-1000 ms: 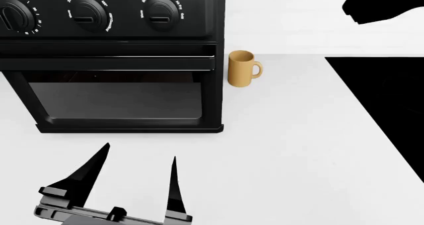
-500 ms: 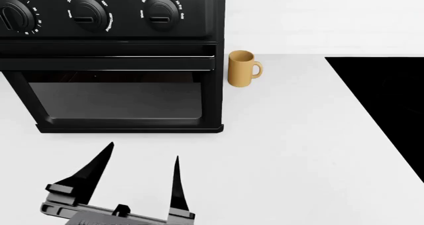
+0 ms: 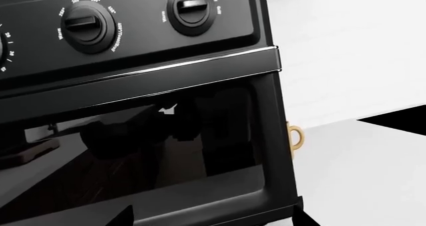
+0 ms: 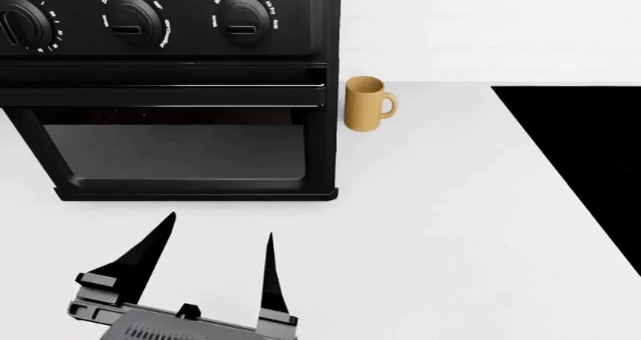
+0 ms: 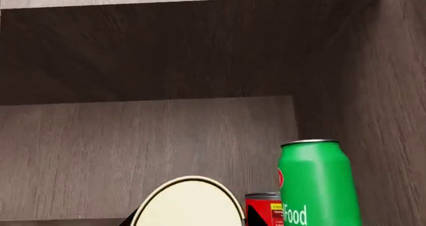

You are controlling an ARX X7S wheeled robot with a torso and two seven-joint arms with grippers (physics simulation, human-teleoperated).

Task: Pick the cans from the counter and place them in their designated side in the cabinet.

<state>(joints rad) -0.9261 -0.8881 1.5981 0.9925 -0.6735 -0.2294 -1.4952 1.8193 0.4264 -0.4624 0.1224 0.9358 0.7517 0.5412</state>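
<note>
The white counter (image 4: 431, 227) carries a black toaster oven (image 4: 165, 85) at eleven o'clock; the cooktop (image 4: 591, 152) lies at three; a tan mug (image 4: 367, 104) stands just beside the oven; the left gripper (image 4: 215, 231), at seven, gapes wide and empty; inside the dark wood cabinet (image 5: 133, 136), the green can (image 5: 316, 183) stands upright against the side wall, a small red can (image 5: 263, 208) beside it, a pale round lid (image 5: 189, 203) close before the lens; right gripper's state: cannot tell.

Mug (image 3: 296, 136) mostly hidden behind oven (image 3: 166, 116), red can (image 5: 264, 209) cut off

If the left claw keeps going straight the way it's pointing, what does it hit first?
Most likely the black countertop oven. The left claw, open and empty, points at the oven's glass door, with only bare white counter between. The tan mug sits off to the side, out of line.
</note>
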